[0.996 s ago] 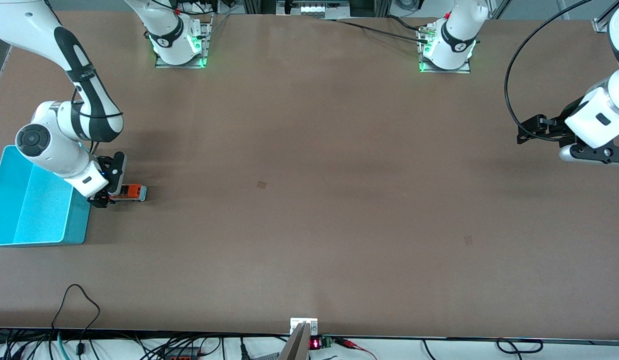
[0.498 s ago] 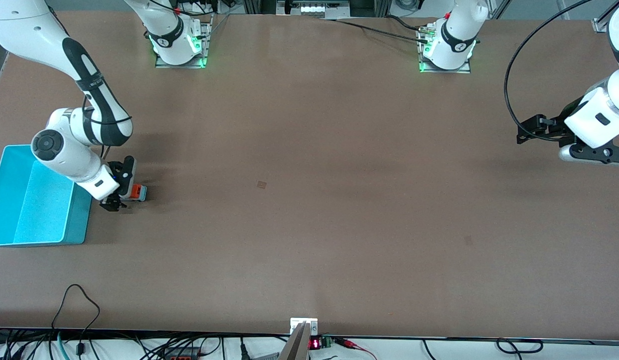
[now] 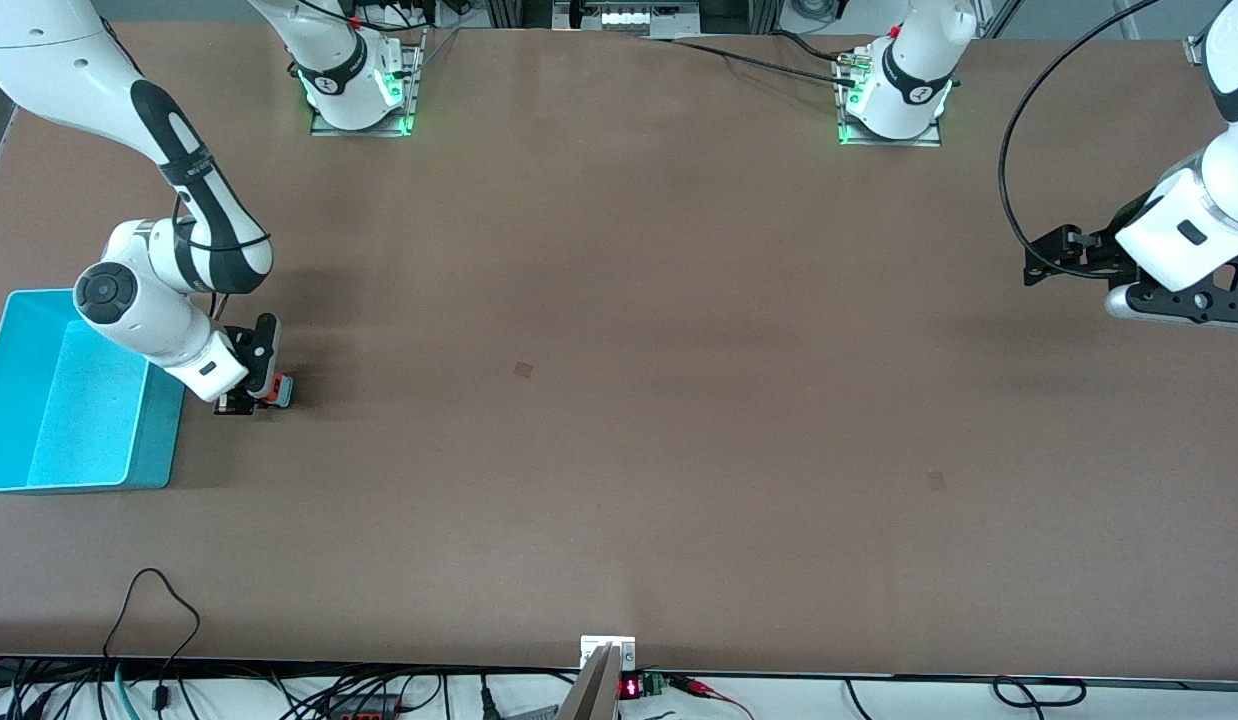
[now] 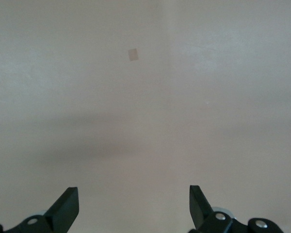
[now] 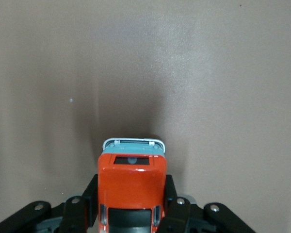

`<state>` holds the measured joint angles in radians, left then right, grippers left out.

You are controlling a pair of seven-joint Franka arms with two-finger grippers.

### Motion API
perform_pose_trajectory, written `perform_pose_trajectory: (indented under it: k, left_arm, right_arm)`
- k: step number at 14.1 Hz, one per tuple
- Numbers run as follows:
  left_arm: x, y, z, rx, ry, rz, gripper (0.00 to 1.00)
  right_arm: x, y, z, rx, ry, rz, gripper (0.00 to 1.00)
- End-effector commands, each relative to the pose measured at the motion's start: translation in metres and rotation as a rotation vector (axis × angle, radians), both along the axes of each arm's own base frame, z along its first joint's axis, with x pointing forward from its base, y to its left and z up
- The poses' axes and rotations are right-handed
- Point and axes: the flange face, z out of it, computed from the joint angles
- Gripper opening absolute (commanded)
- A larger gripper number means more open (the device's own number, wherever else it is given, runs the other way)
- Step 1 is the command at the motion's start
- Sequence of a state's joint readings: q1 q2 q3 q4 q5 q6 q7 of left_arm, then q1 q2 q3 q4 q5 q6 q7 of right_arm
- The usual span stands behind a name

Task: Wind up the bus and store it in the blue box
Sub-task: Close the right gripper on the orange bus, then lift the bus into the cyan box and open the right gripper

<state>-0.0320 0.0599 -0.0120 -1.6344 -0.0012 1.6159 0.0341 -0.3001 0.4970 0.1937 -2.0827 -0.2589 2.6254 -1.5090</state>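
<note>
Front view, table (image 3: pixel 619 420): brown, matte, with two small darker square marks on the surface.

Box (image 3: pixel 39 440): cyan, open-top, low walls; at the right arm's end of the table, resting flat, nothing visible inside.

Bus (image 3: pixel 276 388): small, orange; on the table just beside the box, toward the left arm's end from it, apart from the box wall. Mostly covered by the right gripper; only one orange and grey end showing.

Right gripper (image 3: pixel 249 398): down at table level over the bus, fingers pressed against both sides of the bus, pinching it. Arm reaching from its base across to the box end.

Left gripper (image 3: pixel 1041 262): up in the air over the left arm's end of the table, well apart from bus and box; arm moving slowly.

Right wrist view, bus (image 5: pixel 131 187): orange roof and body seen from above, dark window panel, pale grey-white end pointing away from the camera. Black fingers (image 5: pixel 89 196) touching both flanks of the body. Bare table around it, shadow cast ahead of the pale end.

Left wrist view, left gripper (image 4: pixel 134 208): two black fingertips (image 4: pixel 65 208) spread wide, nothing between them. One small square mark (image 4: pixel 133 54) on the bare table below.
</note>
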Motion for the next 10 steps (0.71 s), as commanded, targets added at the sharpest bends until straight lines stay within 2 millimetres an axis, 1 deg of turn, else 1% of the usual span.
perform_pose_trajectory:
  k: [1,3,5,6,7,9,10]
  left_arm:
    - [-0.009,-0.026,0.015,0.026,-0.014,0.043,1.0]
    - [-0.01,-0.029,0.018,0.024,-0.021,0.047,1.0]
    - [-0.014,-0.03,0.031,0.021,-0.05,0.044,1.0]
    - [-0.014,-0.031,0.031,0.023,-0.053,0.042,1.0]
    - [-0.014,-0.03,0.032,0.022,-0.059,0.042,1.0]
    - [-0.018,-0.029,0.041,0.02,-0.078,0.036,1.0]
    - [-0.018,-0.029,0.041,0.02,-0.078,0.038,1.0]
  right_arm:
    - [0.001,-0.004,-0.001,0.006,-0.013,-0.002,0.0]
    - [0.002,-0.003,0.001,0.01,-0.018,-0.036,0.0]
    - [0.006,-0.001,0.015,0.015,-0.041,-0.18,0.0]
    - [0.009,0.008,0.025,0.024,-0.059,-0.264,0.0]
    - [0.015,0.022,0.041,0.045,-0.085,-0.36,0.0]
    - [0.027,0.032,0.075,0.082,-0.115,-0.549,0.0]
    - [0.03,0.03,0.09,0.112,-0.117,-0.662,0.0]
